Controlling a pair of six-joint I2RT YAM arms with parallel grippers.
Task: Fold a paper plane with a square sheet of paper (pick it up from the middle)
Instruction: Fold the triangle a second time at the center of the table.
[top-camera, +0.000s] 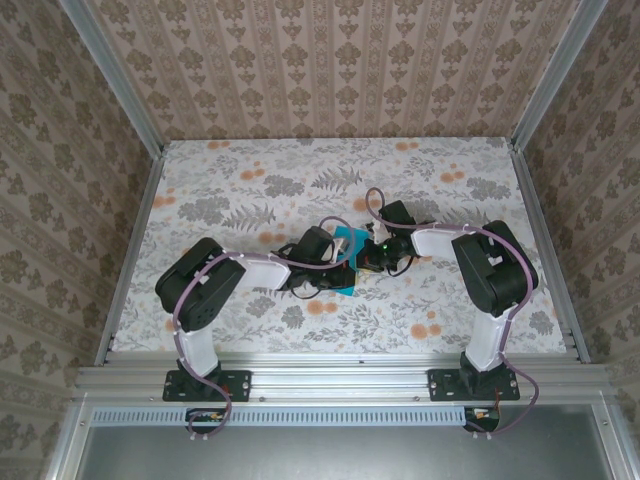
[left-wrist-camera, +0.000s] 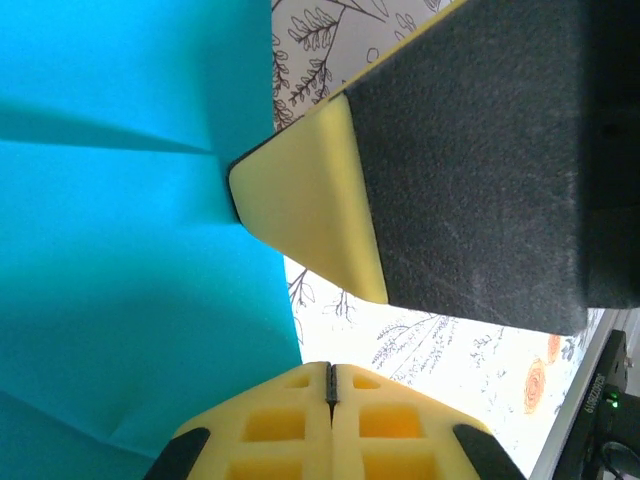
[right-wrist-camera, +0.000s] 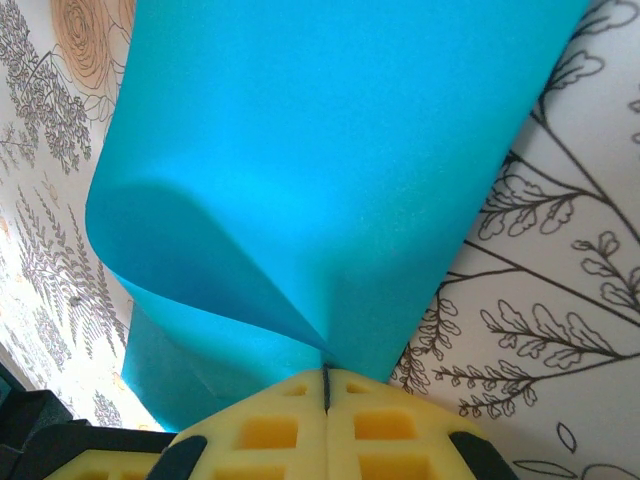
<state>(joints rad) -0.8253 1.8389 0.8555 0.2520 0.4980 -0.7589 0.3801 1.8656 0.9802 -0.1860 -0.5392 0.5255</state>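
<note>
One square sheet of paper (top-camera: 352, 245), pinched by right gripper (right-wrist-camera: 326, 378), runs near-to-far.

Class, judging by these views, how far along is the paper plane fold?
Done: the square sheet of paper already carries creases. In hand: the right jaws, shut, pinch a curled-over flap; the left jaws sit shut alongside. Remaining: no pointed dart shape yet.

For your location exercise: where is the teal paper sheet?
Top view: paper sheet at table centre, between left claw and right claw, which pinches it.
</note>
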